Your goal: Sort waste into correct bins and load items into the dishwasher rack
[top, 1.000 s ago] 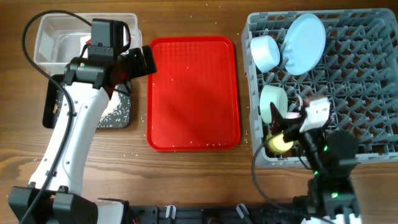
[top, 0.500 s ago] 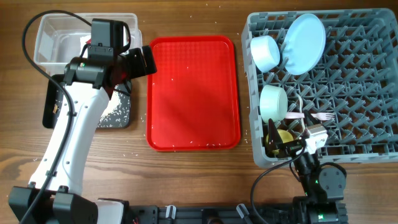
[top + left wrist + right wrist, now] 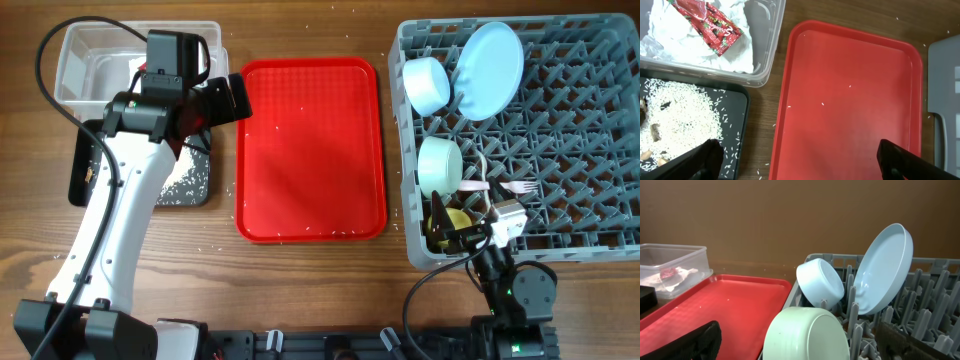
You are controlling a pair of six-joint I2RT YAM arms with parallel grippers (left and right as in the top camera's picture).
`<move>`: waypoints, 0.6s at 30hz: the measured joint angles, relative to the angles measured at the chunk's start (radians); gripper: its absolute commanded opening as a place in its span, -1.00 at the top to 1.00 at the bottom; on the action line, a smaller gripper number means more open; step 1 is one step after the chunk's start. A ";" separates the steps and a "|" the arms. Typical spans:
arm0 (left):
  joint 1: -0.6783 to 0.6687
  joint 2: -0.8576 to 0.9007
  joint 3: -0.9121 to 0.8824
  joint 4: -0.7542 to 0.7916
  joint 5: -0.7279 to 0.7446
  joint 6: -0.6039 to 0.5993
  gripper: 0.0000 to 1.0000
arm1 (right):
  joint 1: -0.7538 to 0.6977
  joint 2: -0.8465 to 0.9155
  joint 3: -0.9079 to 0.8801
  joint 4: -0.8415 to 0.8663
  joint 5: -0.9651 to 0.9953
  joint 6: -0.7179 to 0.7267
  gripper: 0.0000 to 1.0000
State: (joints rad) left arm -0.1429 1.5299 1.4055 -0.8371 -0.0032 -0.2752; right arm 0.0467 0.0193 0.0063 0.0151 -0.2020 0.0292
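Looking down at the table, the dishwasher rack [image 3: 570,150] on the right is mostly empty. The light blue plate [image 3: 492,58] stands on edge at the far left of it, with the light blue bowl [image 3: 428,84] just left of the plate and the mint-green bowl [image 3: 440,165] nearer. The yellow cup [image 3: 455,222] sits in the near-left corner, and the white fork [image 3: 517,187] lies just beyond it. The right gripper [image 3: 800,345] hangs at that near edge right by the cup, fingers spread wide.

The left gripper [image 3: 800,160] hovers by the left edge of the red tray [image 3: 850,100], also spread wide. The napkin with red wrapper [image 3: 715,27] is in the clear tub [image 3: 772,45], far left. The rice crumbs [image 3: 682,112] and brown scraps [image 3: 652,132] are in the black tray [image 3: 737,130], just nearer than the tub. A few stray grains dot the red tray.
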 measured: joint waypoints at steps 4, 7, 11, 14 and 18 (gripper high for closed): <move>0.000 0.000 0.000 0.000 0.000 0.000 -1.00 | 0.000 0.000 0.000 0.000 0.000 0.000 -1.00; 0.000 -0.020 0.000 -0.013 -0.004 0.000 -1.00 | 0.000 0.000 0.000 0.000 0.000 0.000 -0.99; 0.001 -0.196 -0.078 0.110 -0.014 0.000 -1.00 | 0.000 0.000 0.000 0.000 0.000 0.000 -0.99; 0.016 -0.404 -0.344 0.404 -0.015 0.000 -1.00 | 0.000 0.001 0.000 0.001 0.000 0.000 -0.99; 0.040 -0.684 -0.766 0.725 -0.015 0.000 -1.00 | 0.000 0.002 0.000 -0.002 0.000 0.000 -1.00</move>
State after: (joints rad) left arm -0.1024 0.8463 0.6395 -0.1120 -0.0181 -0.2756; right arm 0.0467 0.0212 0.0063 0.0135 -0.2020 0.0292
